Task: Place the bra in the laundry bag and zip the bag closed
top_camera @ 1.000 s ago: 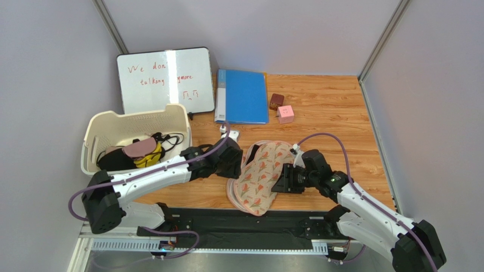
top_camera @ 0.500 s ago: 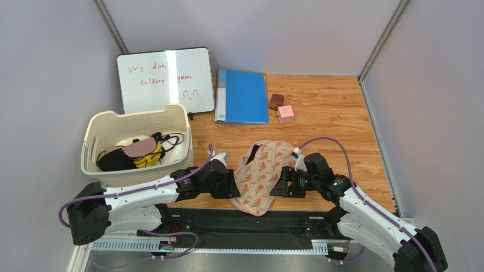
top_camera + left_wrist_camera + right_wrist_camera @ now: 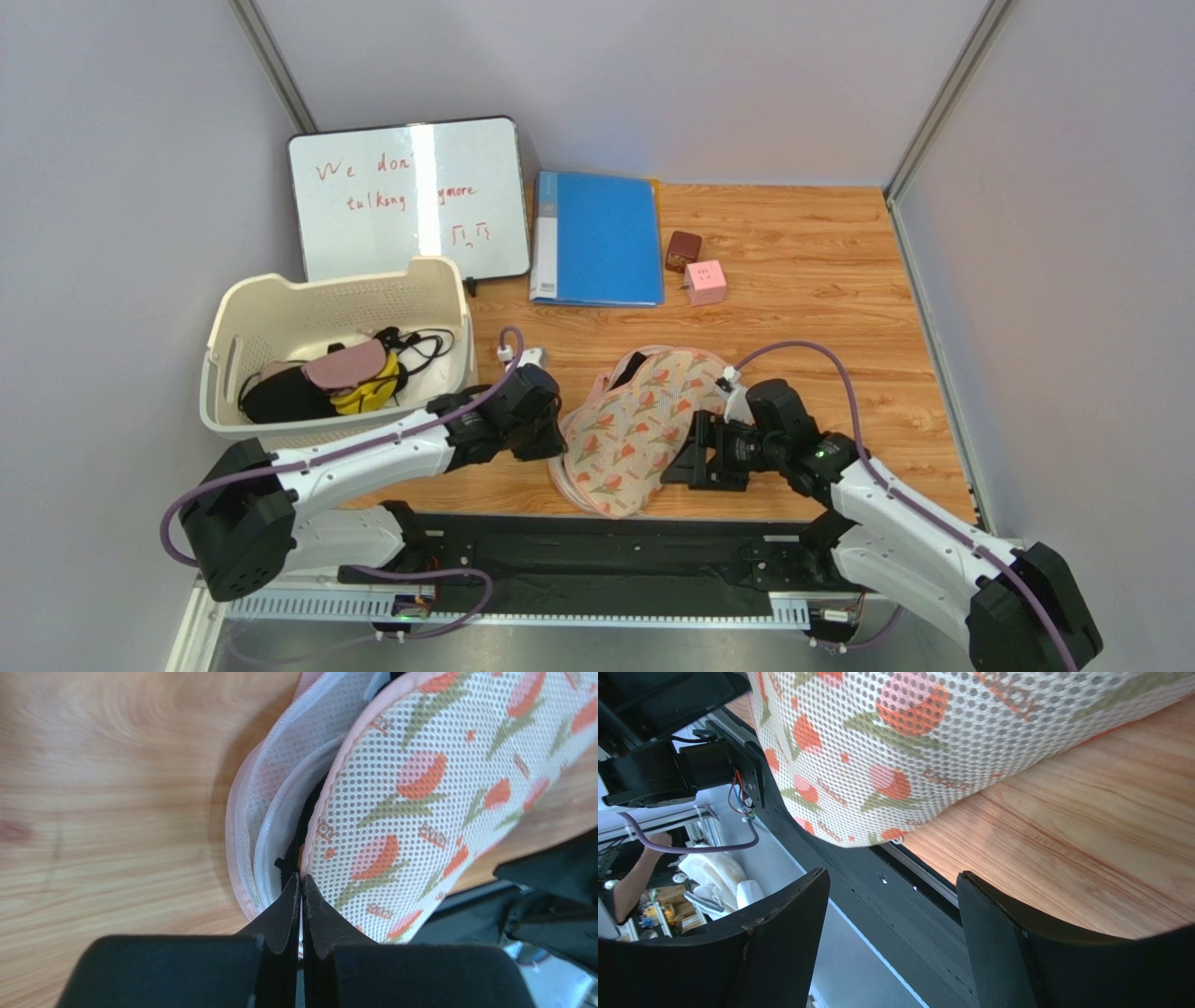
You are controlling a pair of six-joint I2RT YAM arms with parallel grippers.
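Two-arm pose check. Found left arm stretched low, forearm nearly flat, left gripper pinched fully together, tips against the pink edging on the left rim of the laundry bag; could not tell whether edging sits between the tips. Found right arm bent at elbow, right gripper spread wide, low, just beside the bag's right edge, gripping nothing. Logged bag lying on wooden table between both grippers, flaps slightly parted. Could not make out bra; saw only a dark strip in the gap.
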